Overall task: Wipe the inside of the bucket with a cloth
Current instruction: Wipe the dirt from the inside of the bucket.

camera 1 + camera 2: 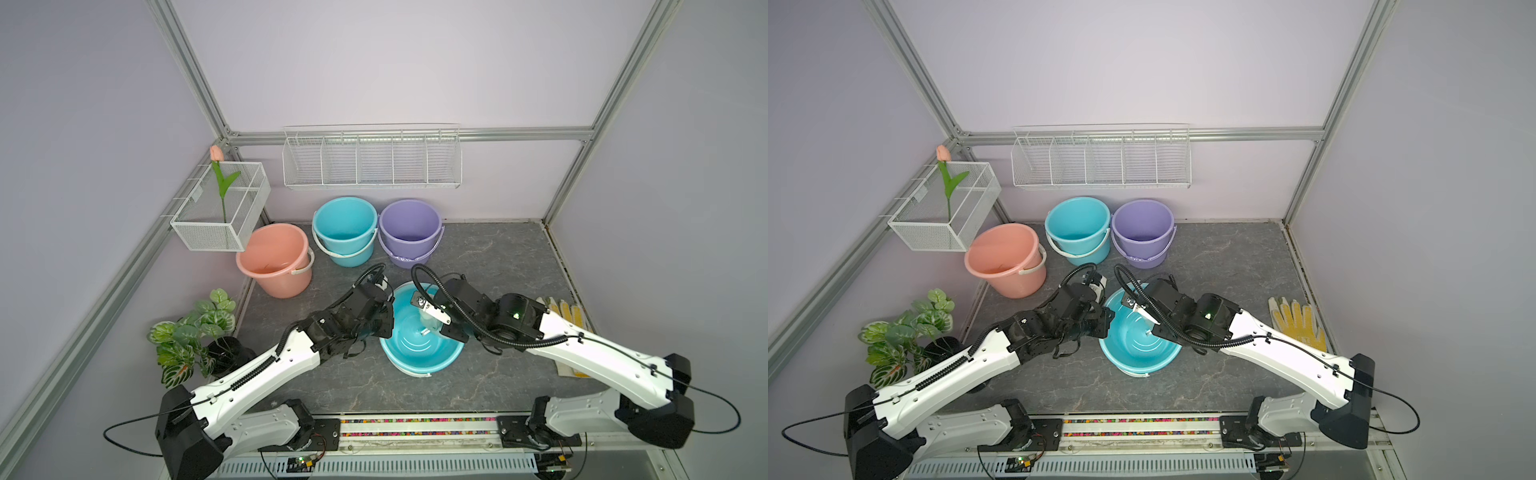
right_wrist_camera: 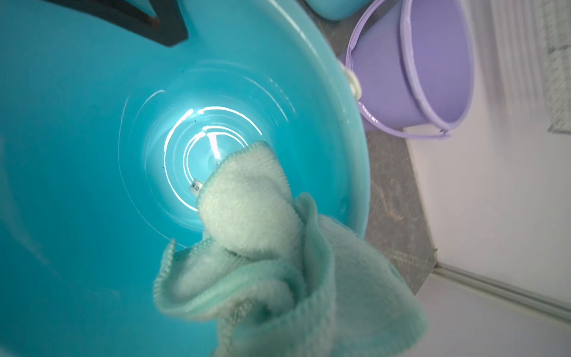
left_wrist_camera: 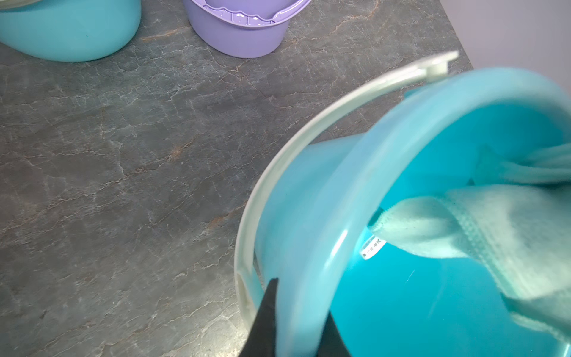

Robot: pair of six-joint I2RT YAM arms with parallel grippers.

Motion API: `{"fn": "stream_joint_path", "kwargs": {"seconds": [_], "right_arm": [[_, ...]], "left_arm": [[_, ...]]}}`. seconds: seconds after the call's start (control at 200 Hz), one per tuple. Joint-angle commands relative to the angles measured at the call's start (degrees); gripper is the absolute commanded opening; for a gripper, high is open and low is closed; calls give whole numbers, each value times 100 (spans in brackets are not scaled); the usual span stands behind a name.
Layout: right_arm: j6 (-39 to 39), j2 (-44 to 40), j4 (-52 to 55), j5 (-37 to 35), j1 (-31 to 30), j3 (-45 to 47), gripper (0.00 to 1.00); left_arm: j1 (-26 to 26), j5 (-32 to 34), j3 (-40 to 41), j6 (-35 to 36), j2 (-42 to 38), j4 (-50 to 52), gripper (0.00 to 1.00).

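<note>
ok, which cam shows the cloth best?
Right wrist: the cloth fills the foreground, bunched, white tag showing, inside the teal bucket. Left wrist catches part of it at the frame edge. In a top view only a pale sliver shows.

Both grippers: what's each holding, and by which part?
Left gripper clamps the near teal plastic bucket at its rim, a finger each side. Right gripper holds the pale mint-green terry cloth by a bunched part; tagged corner loose.

Inside bucket (image 1: 415, 362), cloth (image 2: 253, 216); three buckets (image 1: 345, 230) behind; glove (image 1: 565, 311) right; plant (image 1: 191, 328) left.
</note>
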State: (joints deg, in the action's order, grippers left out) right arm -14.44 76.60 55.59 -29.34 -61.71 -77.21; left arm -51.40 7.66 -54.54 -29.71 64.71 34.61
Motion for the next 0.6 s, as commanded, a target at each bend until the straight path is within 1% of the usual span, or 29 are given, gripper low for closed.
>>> {"fn": "stream_joint_path", "kwargs": {"seconds": [0.0, 0.15, 0.235, 0.465, 0.485, 0.6], "right_arm": [[1238, 278, 779, 78, -41, -179, 8], [1574, 737, 704, 342, -42, -217, 8], [1710, 960, 575, 359, -18, -183, 7], [1907, 1359, -29, 543, 142, 146, 7], [1909, 1390, -240, 558, 150, 175, 7], [1922, 1579, -609, 622, 171, 428, 7]], "left_arm": [[-21, 24, -249, 1, -29, -173, 0], [-26, 9, -276, -12, 6, -217, 0], [-22, 17, -302, -8, 40, -227, 0], [-28, 8, -269, -77, 60, -305, 0], [-20, 5, -267, -83, 60, -306, 0], [-22, -18, -300, -70, 51, -282, 0]]}}
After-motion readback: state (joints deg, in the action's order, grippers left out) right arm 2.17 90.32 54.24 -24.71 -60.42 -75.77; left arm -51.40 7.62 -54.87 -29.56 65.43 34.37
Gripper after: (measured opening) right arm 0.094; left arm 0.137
